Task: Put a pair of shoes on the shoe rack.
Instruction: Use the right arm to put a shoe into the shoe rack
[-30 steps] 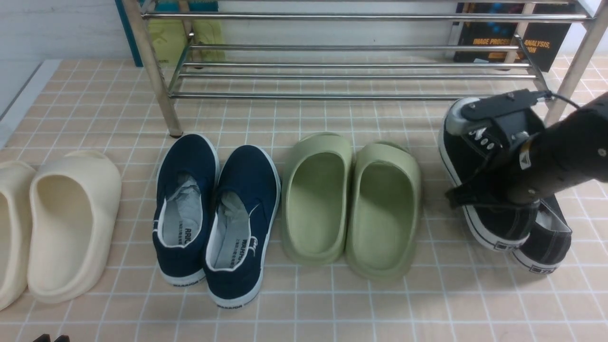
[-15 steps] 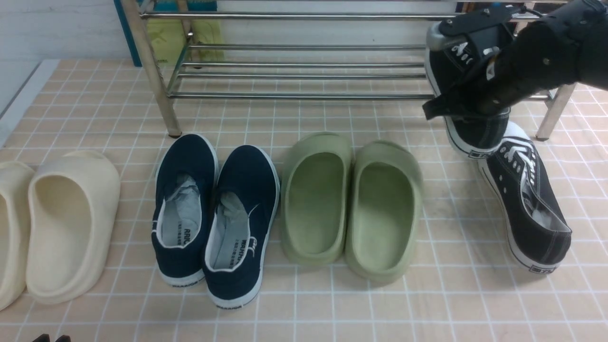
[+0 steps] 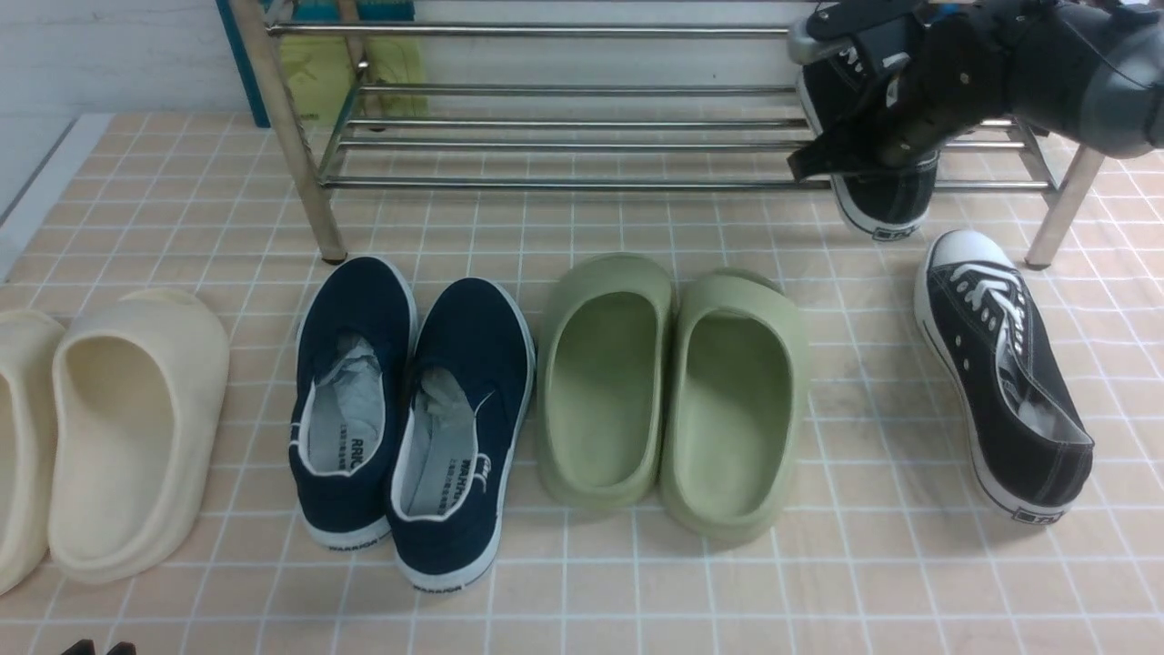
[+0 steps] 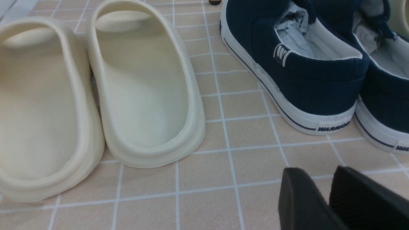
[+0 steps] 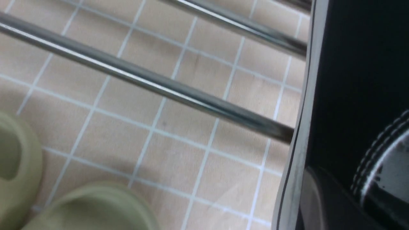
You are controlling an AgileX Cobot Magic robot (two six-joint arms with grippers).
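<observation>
- The floor (image 3: 637, 582) in front of me is laid in small square tiles, peach-beige, with thin white joints running straight both ways.
- At the back I see a plain white wall (image 3: 109, 55).
- On my left a pale grey strip (image 3: 27, 164) borders the tiles.
- A teal-edged board (image 3: 234, 73) stands against that wall.
- The light is soft and even; shadows on the tiles are faint.

Bars of shoe rack (image 3: 564, 145) free left of gripped sneaker (image 3: 887, 205), green slippers (image 3: 673, 409) and navy slip-ons (image 3: 473, 346) lining floor (image 3: 637, 582) in front
</observation>
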